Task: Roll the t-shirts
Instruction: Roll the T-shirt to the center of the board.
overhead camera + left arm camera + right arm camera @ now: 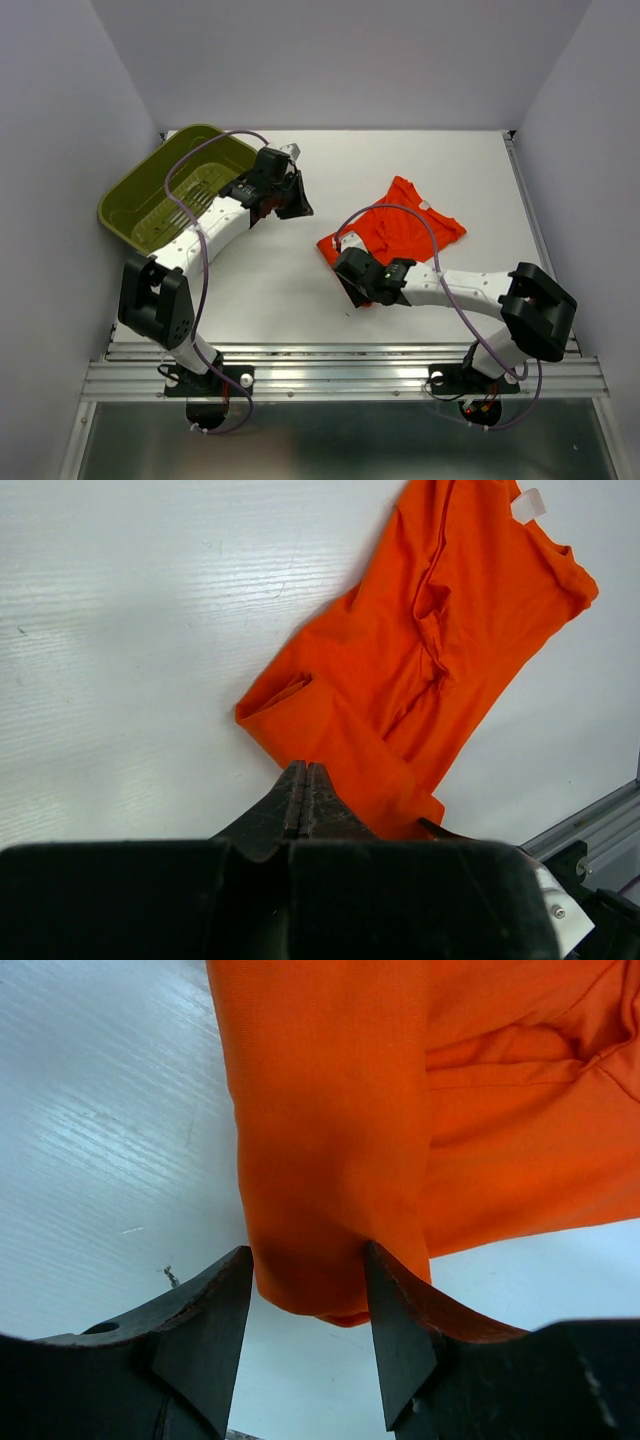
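STEP (judged): shirt laid out, roll begun. R gripper is at the hem end, so this is either setting down or about to re-grip.
NEXT (judged): needs a firm pinch on the hem corner, then turning it further over toward the collar. Cloth is limp, so the L arm should prob. come across to steady the other edge.

1. Table (260, 290): white, flat, matte, faint grain lines.
2. Basket (135, 195): olive-green plastic, rigid, slotted walls, rounded corners; far left, tilted. Well apart from the shirt.
3. T-shirt (405, 228): bright orange-red, soft knit, wrinkly. Lies flat on the table right of centre, doubled lengthwise into a skewed band running near-left to far-right, sleeve creased in the middle. Collar end far right, hem end near left.
4. L gripper (305, 780): black fingers pressed tight together, nothing btwn them. Hangs just right of the basket, left of the shirt and apart from it.
5. R gripper (308, 1270): dark wedge-shaped fingers, edges worn. Jaws stand moderately apart, straddling the rounded near-left fold of the shirt, cloth btwn them. Cannot tell if the pads touch it; no pinch shows.
6. Neck label (527, 505): small white tag at the collar.
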You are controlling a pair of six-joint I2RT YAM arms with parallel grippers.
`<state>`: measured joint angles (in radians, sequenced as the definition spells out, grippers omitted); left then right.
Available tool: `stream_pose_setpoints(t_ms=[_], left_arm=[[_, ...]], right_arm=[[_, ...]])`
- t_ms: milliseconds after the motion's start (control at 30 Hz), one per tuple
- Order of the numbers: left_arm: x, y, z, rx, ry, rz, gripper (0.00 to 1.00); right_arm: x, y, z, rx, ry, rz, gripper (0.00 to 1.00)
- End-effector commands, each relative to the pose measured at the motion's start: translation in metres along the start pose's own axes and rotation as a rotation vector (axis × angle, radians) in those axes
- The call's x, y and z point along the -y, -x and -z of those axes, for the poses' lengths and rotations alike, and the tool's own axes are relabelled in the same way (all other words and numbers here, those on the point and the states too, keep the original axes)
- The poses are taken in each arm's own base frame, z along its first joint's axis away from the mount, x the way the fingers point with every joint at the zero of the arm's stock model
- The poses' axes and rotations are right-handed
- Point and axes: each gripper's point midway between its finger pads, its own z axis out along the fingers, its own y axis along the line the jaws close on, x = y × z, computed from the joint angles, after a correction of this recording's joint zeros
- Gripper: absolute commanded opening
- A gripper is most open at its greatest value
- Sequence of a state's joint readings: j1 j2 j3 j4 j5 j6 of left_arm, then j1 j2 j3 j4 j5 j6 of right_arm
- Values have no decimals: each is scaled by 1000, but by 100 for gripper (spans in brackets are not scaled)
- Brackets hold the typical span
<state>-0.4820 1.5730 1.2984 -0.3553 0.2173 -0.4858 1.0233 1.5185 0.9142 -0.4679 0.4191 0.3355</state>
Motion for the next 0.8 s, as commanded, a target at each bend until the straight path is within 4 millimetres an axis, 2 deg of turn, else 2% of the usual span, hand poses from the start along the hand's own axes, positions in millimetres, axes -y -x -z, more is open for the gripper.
stream_pose_setpoints(t_ms=[0,333,433,500,533,567,600,667,700,767], left_arm=[[7,11,9,52,-31,-6,0],[5,0,-1,21,-47,-4,0],[3,-6,-4,6,-50,-4,0],[-2,-15,-7,-13,-47,-1,1],[-2,-17,-8,-16,-52,-2,7],[-2,-20,-9,-23,-56,1,11],[-6,-29,-12,-43,-51,5,17],[-5,-38,-15,-56,-63,7,41],[-3,-47,-18,-73,-77,6,59],[-2,-56,-21,-88,-77,5,73]], right_arm=[[-10,5,-7,30,22,3,54],[-18,-21,-34,-28,4,7,54],[-19,-29,-43,-52,-9,-1,46],[-20,-29,-44,-44,-10,-15,30],[-21,-27,-44,-37,-5,-22,24],[-21,-23,-41,-21,3,-33,14],[-24,-19,-40,-7,16,-41,9],[-30,-11,-35,15,55,-53,1],[-36,-10,-33,22,93,-58,1],[-40,-7,-30,37,128,-70,1]])
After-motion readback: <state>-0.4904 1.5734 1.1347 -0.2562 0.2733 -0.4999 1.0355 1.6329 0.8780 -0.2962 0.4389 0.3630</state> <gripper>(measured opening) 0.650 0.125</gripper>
